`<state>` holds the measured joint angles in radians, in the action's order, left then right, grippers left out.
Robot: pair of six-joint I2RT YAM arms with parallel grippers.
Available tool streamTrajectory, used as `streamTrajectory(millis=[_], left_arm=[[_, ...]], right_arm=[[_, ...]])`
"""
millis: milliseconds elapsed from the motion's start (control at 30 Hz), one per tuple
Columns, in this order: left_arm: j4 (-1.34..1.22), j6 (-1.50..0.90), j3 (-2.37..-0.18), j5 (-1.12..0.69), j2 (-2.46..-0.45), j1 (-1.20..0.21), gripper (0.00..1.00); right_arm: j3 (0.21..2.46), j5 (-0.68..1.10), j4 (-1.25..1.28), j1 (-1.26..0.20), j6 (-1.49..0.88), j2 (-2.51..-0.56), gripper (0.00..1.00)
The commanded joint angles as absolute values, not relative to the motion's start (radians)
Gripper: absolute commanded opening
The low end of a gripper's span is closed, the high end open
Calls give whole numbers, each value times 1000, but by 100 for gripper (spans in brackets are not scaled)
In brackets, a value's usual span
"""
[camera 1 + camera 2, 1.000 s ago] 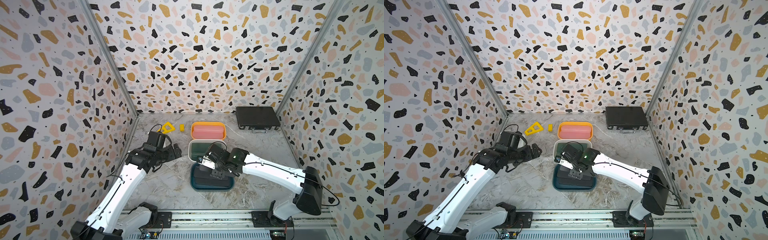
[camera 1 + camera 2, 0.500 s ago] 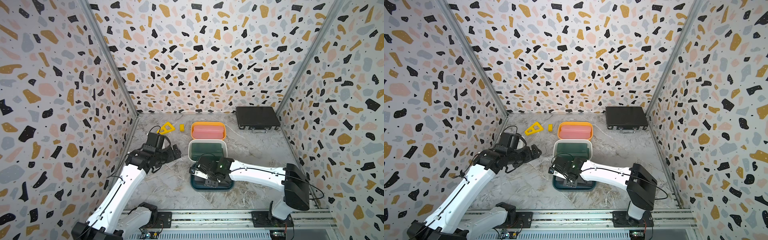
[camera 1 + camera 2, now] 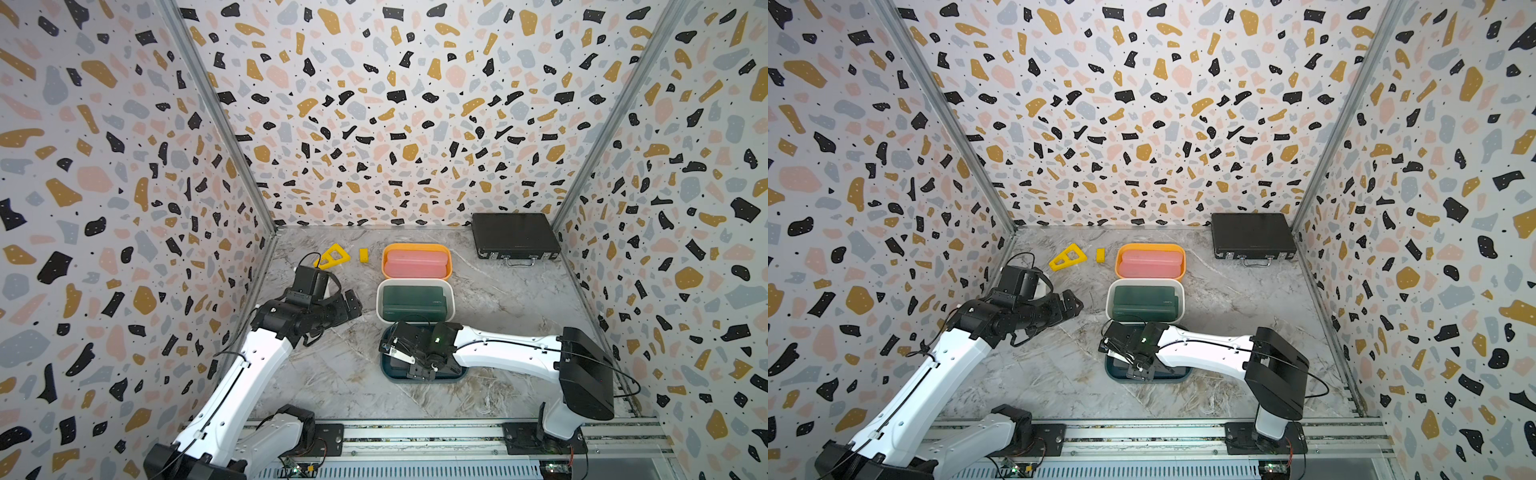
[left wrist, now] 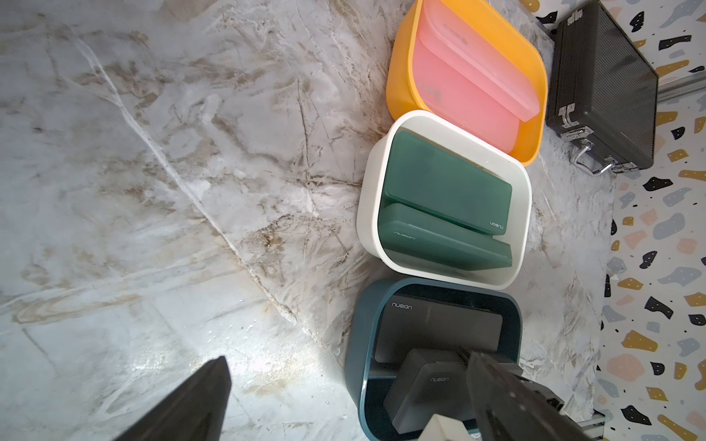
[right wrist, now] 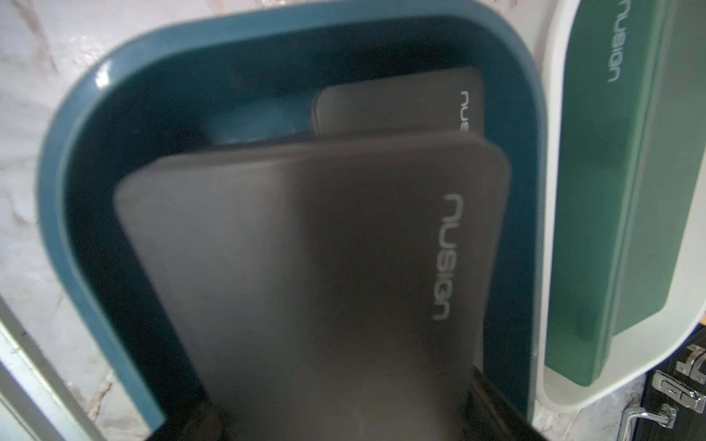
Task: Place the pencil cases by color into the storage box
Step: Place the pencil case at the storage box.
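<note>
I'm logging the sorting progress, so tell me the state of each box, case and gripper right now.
orange box: holds pink pencil cases
white box: holds green pencil cases
blue box: one black pencil case lying inside
held black case: tilted, partly inside the blue box
right gripper: shut on the held black case
left gripper: open, empty
briefcase: closed

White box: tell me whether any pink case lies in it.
No, the white box holds only dark green cases; the pink cases lie in the orange box.
</note>
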<state>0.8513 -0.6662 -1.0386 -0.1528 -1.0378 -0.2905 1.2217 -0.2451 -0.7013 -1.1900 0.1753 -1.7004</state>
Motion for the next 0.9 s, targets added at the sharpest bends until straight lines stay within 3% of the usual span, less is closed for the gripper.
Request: streamTrajectory(millis=[0, 433, 867], left_arm=[[832, -663, -1028, -155, -1021, -284, 100], [829, -662, -1026, -163, -1025, -283, 100], [827, -658, -1021, -184, -1022, -284, 100]], right_arm=[[1214, -249, -689, -1195, 145, -1706, 50], [1173, -247, -676, -1199, 95, -1719, 68], [1166, -233, -690, -1200, 81, -1725, 77]])
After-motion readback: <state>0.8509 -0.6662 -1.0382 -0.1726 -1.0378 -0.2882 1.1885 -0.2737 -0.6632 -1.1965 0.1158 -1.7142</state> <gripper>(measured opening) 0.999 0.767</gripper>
